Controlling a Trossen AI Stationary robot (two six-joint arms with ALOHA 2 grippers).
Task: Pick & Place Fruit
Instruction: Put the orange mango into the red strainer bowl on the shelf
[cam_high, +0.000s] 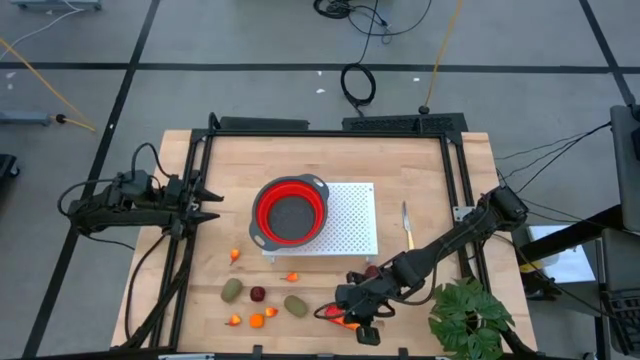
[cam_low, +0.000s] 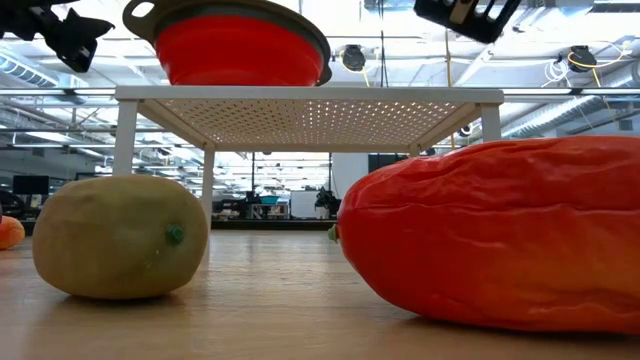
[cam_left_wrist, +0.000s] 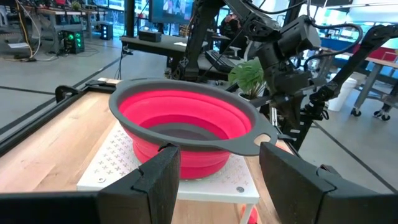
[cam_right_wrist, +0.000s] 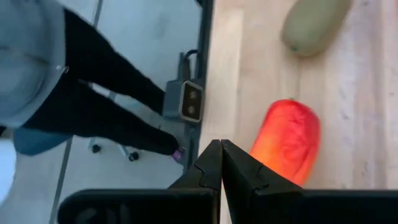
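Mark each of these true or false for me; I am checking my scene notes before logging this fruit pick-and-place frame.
1. The red collapsible colander with a grey rim sits on the white perforated stand. True.
2. The right gripper is wide open. False: its fingers are pressed together, holding nothing, above the table's front edge beside the red-orange mango-like fruit.
3. The left gripper is open, near the table's left side, facing the colander. True.
4. The colander already holds fruit. False: its inside shows none.
5. The yellow-handled knife lies left of the colander. False: it lies right of the stand.
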